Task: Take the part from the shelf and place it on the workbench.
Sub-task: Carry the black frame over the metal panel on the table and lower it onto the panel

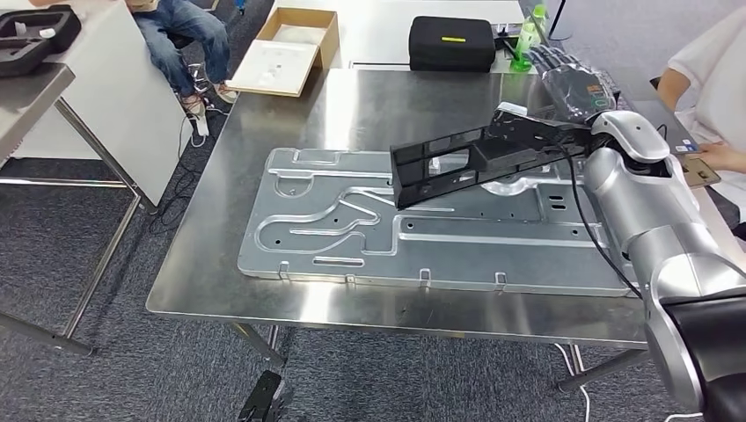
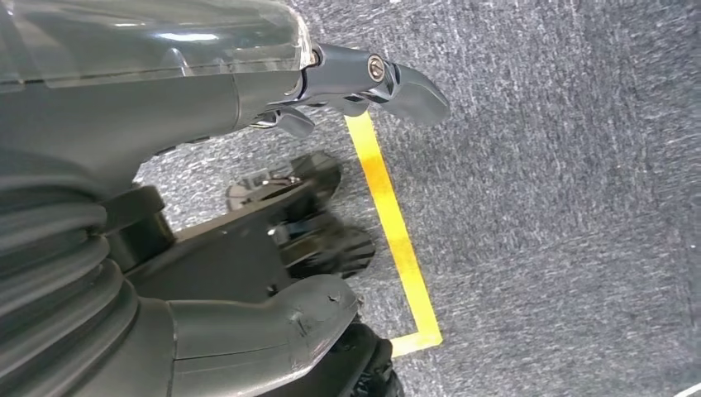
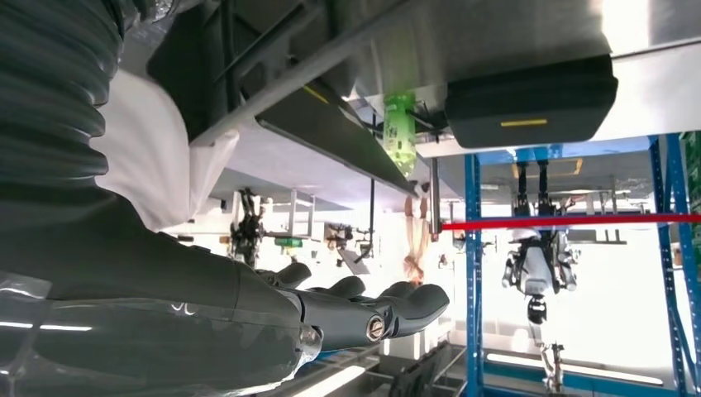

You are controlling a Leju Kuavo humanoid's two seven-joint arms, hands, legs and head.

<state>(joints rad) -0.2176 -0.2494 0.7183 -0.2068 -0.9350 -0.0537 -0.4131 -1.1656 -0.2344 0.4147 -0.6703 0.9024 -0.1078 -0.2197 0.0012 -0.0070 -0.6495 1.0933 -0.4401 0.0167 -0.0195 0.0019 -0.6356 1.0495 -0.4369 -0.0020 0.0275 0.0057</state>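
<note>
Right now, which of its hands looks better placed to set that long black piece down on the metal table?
The right hand: it already holds the black part over the workbench. The left hand hangs by the floor.

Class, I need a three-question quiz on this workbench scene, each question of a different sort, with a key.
1. True or false: the long black plastic part lies flat on the grey carpet floor.
2. Which hand holds the part? A) left hand B) right hand
3. Fill in: below the part lies a large stamped grey ____ panel on the steel workbench.

Key: 1 false, it is held tilted above the panel; 2 B; 3 metal.
</note>
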